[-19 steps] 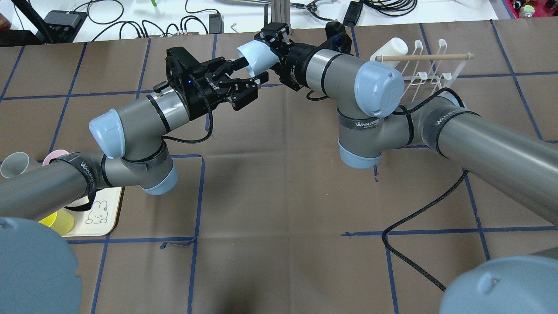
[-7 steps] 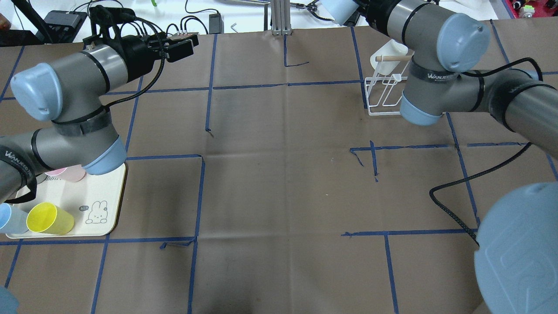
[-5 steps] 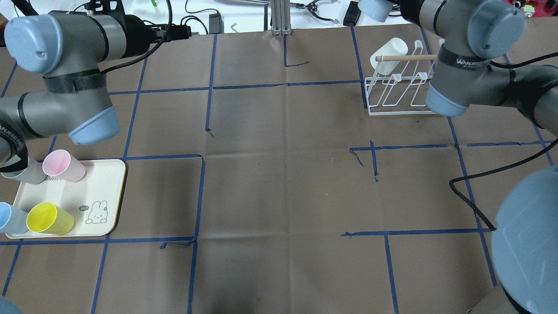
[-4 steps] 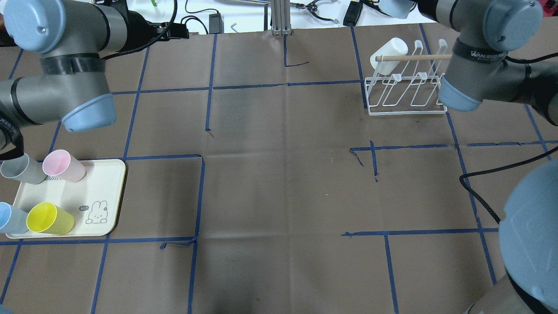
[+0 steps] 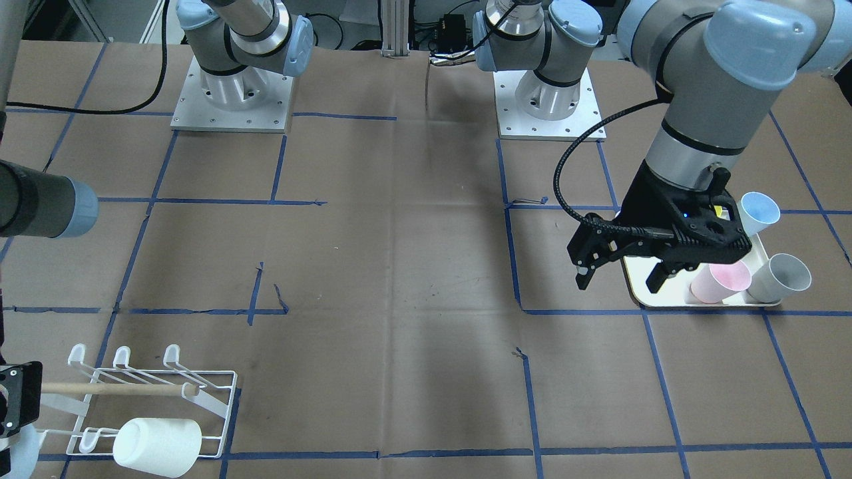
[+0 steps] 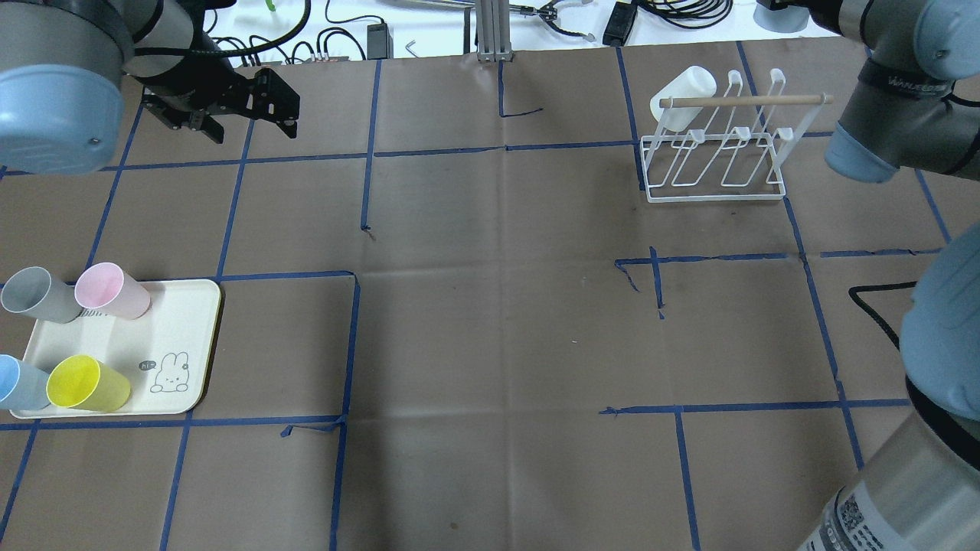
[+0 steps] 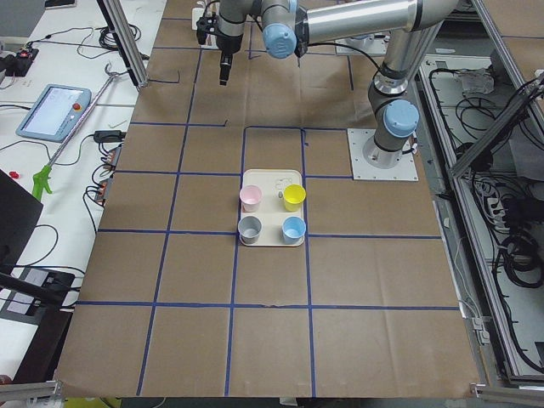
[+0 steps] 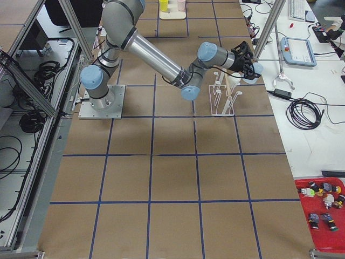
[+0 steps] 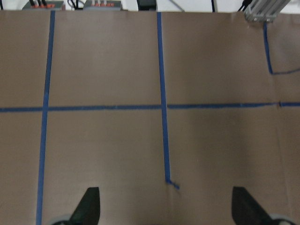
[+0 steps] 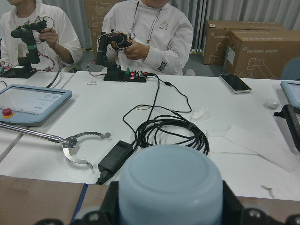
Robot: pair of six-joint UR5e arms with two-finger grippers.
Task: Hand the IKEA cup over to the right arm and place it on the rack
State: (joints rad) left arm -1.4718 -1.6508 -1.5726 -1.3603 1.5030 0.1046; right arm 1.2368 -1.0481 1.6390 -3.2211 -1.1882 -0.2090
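Observation:
My right gripper [image 8: 245, 61] is shut on a light-blue cup [image 10: 169, 192], whose base fills the right wrist view. In the overhead view the cup [image 6: 781, 17] is at the far edge of the table, behind the right end of the white wire rack [image 6: 716, 145]. A white cup [image 6: 684, 96] hangs on the rack's far left prong. My left gripper [image 6: 246, 115] is open and empty, over bare table at the far left; its fingertips [image 9: 89, 206] show wide apart in the left wrist view.
A cream tray [image 6: 184, 337] at the near left holds grey [image 6: 34, 295], pink [image 6: 111, 291], yellow [image 6: 88, 383] and blue [image 6: 19, 383] cups. Cables and power bricks lie on the white bench beyond the table. A black cable [image 6: 877, 306] trails at the right.
The left gripper let go of the light-blue cup and swung away to the far left. The right arm carried the cup to the right, to behind the rack's right end.

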